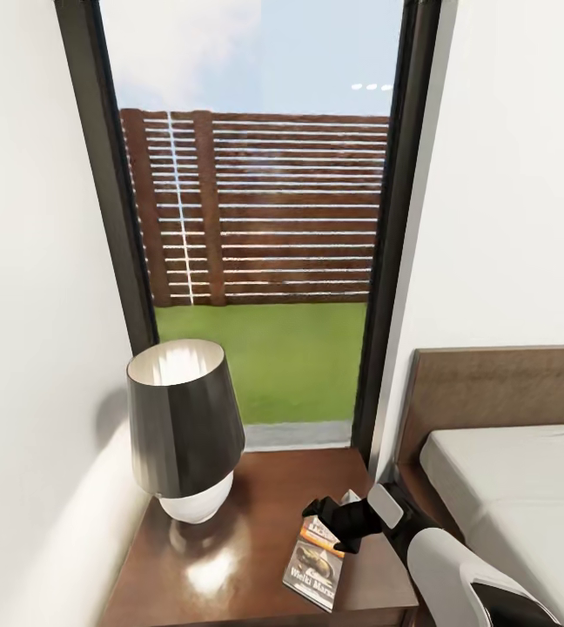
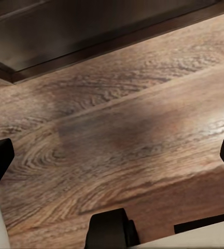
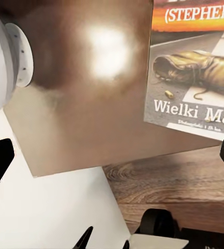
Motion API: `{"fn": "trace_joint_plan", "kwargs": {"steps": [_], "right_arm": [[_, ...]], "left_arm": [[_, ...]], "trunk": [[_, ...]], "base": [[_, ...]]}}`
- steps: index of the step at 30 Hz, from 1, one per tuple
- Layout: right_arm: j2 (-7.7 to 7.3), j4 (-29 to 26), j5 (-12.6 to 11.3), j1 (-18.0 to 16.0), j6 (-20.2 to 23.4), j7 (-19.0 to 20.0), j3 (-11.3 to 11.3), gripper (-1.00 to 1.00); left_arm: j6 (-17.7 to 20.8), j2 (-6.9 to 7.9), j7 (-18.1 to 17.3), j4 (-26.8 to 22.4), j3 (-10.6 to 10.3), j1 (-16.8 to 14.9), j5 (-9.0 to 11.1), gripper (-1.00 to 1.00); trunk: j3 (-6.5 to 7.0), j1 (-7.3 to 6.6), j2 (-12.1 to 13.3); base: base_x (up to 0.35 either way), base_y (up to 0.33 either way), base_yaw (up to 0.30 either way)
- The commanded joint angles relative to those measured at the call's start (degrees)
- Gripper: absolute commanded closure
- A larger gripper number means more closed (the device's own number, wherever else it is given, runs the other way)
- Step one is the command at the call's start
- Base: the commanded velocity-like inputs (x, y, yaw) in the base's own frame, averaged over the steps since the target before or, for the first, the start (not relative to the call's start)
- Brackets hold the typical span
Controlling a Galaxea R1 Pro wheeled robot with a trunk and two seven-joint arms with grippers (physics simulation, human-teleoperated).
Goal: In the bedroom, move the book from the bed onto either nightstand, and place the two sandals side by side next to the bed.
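The book lies flat, cover up, on the nightstand, near its front right corner. It is a thin paperback: an orange band crosses the cover above a photo of a worn boot on a road, with white lettering "Wielki Mar…" below. The nightstand's top is glossy dark brown wood. Just right of the nightstand stands the bed, dark wooden headboard and pale mattress.

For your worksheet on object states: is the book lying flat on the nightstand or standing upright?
Lying flat. The book rests cover up on the nightstand beside the lamp, with the right gripper above its far end.
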Motion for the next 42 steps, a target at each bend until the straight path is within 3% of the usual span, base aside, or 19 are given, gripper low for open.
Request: {"fn": "trace_joint_plan", "kwargs": {"steps": [1, 42], "right_arm": [[0.03, -0.1, 0.4, 0.0, 0.3, 0.1, -0.3, -1.00], [0.06, -0.4, 0.4, 0.1, -0.2, 2.2, -0.4, -1.00]], "left_arm": [[-0.1, 0.04, 0.3, -0.1, -0.5, 0.0, 0.3, -1.00], [0.0, 0.04, 0.7, -0.1, -0.5, 0.0, 0.1, -1.00]], "trunk": [[0.12, -0.23, 0.4], [7.48, -9.24, 16.8]], "base": [[0.000, 0.000, 0.000], [0.000, 0.000, 0.000]]}}
